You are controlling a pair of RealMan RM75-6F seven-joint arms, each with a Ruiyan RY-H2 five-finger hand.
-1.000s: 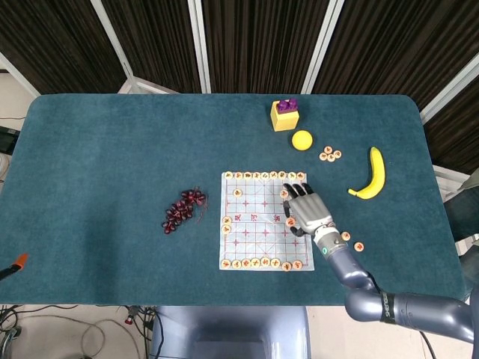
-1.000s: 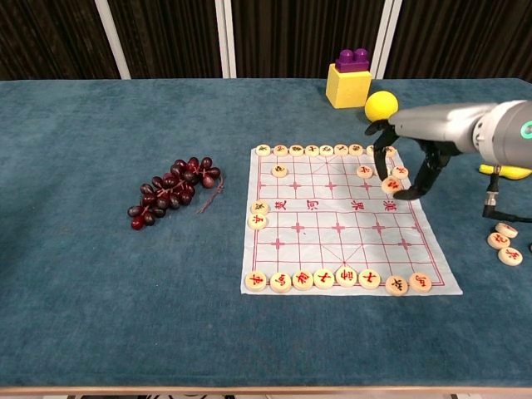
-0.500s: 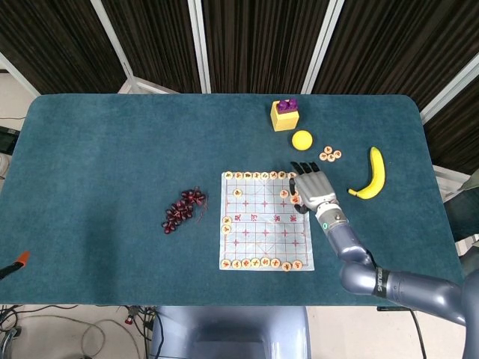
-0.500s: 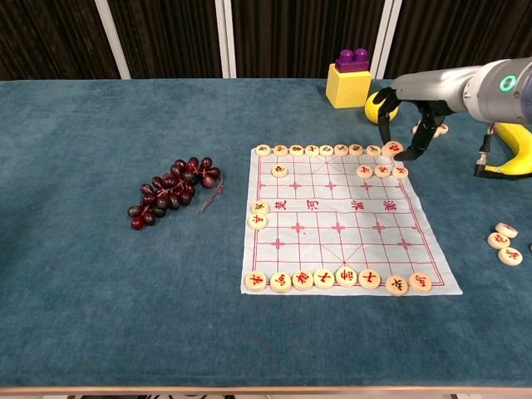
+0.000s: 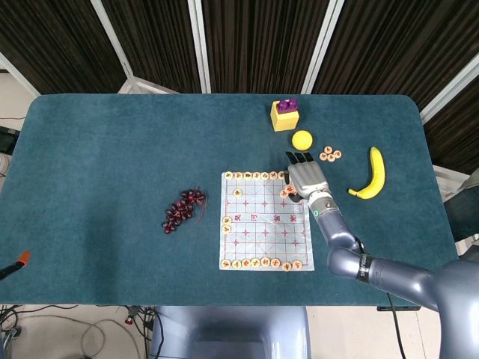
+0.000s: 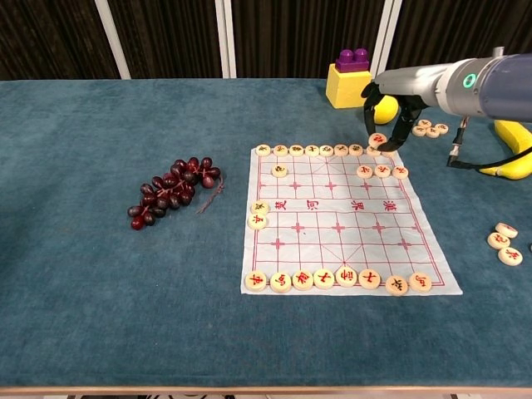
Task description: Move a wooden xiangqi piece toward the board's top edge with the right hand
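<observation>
The right hand pinches a round wooden xiangqi piece under its fingertips, just inside the top edge of the white paper board, right corner.

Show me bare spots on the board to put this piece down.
Bare: the board's middle squares, between the three pieces near the top right and the bottom row. Crowded: the top row, where the right hand is.
</observation>
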